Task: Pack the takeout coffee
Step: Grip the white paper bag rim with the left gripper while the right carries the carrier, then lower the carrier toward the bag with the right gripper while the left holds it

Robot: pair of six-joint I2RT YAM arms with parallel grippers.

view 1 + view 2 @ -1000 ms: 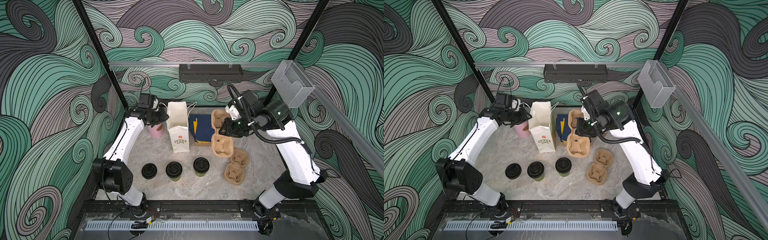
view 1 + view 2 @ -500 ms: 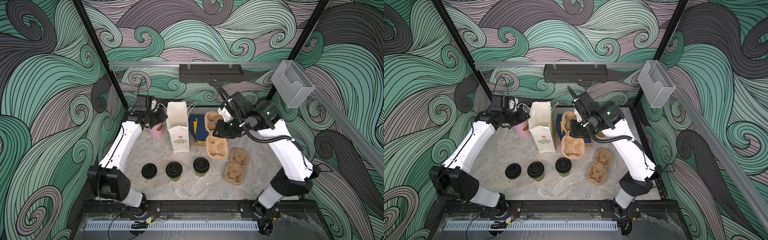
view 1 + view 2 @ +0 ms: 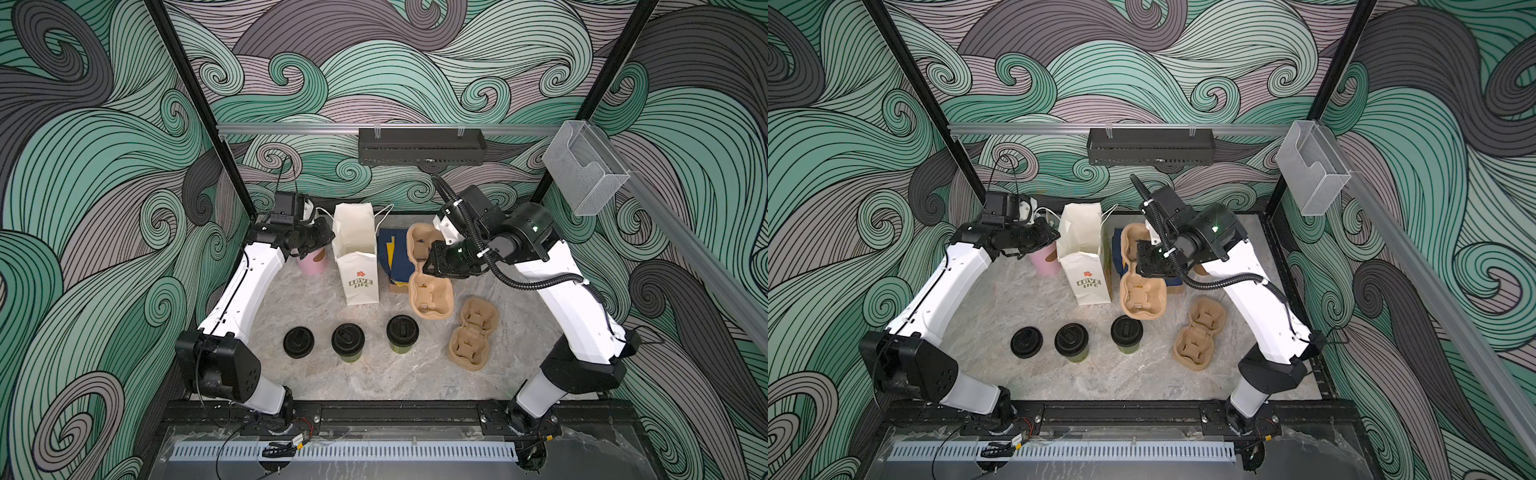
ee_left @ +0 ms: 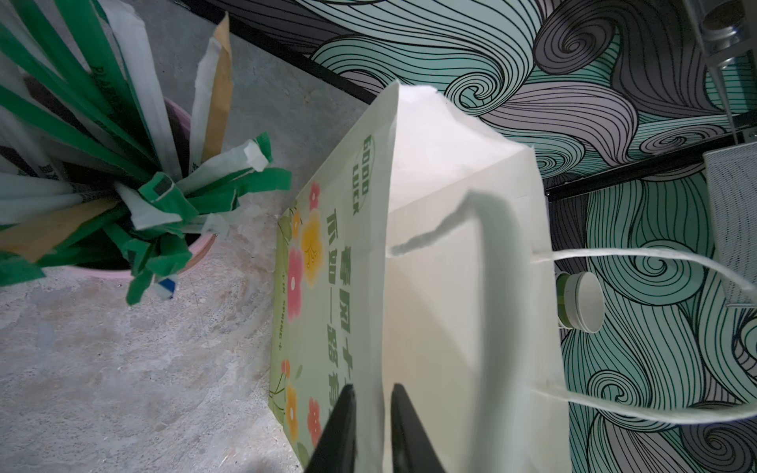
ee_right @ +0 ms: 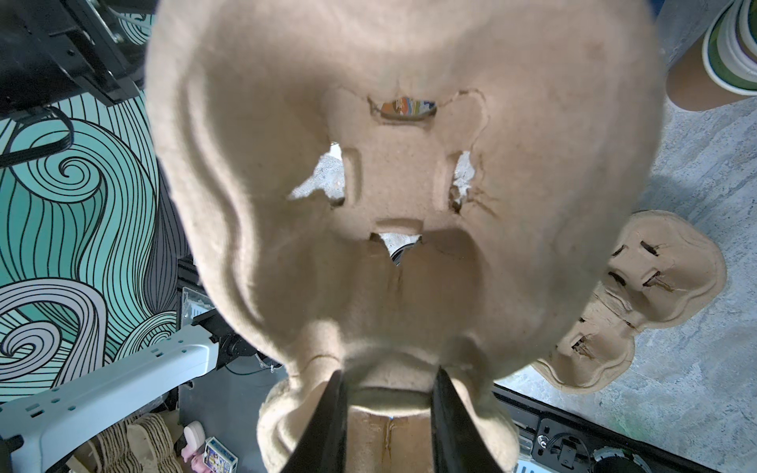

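Right gripper (image 3: 432, 266) is clamped on the waist of a pulp cup carrier (image 3: 430, 295), holding it clear of the table (image 3: 374, 386) and tilted. Left gripper (image 4: 372, 389) shows a narrow gap, one finger on either side of the paper bag's (image 4: 450, 266) side wall. You can't tell from here whether it actually bites the paper.

Risks, as a judgement:
- You have the carrier by its thinnest part (soft pulp, torn round the cell slots in the right wrist view). It may flex or twist in the jaws if it meets the bag rim.
- The bag is light and stands free. A pull on one wall could tip or drag it into the pink cup of straws (image 3: 312, 262) just beside it.
- The carrier's low end hangs near the near-carrier cup (image 3: 402, 332). A low swing could knock it over.

Takeout coffees: the near-carrier cup and the middle cup (image 3: 348, 341) stand upright on the table, lids on, in a row with a loose lid (image 3: 298, 341). Both sit toward the front, well apart from the left gripper, and in front of and below the right gripper. Nothing touches them, and neither is in carrier or bag.
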